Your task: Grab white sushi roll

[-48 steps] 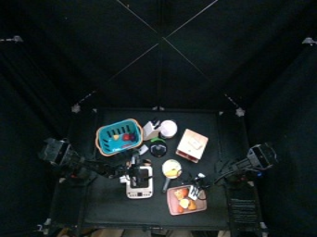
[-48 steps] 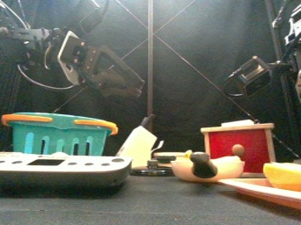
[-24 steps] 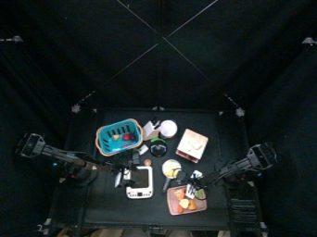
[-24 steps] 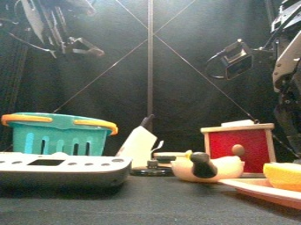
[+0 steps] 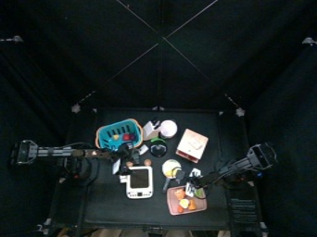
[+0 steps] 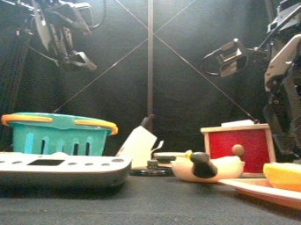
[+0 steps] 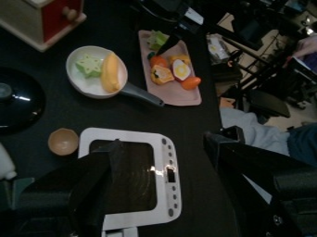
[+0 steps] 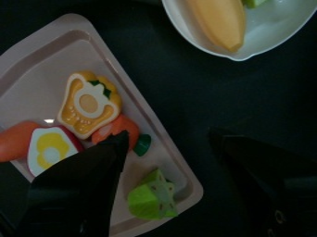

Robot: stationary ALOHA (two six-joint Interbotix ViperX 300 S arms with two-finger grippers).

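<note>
With its jaws wide over the pink tray (image 8: 87,56), the right gripper (image 8: 168,153) could seize the wrong piece, since the white sushi roll (image 8: 50,150) apparently lies crowded among neighbours.

A robot lab pen: black curtains (image 5: 50,56), small black table (image 5: 210,130), toy food on a pink tray (image 8: 111,83).

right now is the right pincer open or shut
Open: in the right wrist view the right pincer has its jaws wide apart above the pink tray, holding nothing.
</note>
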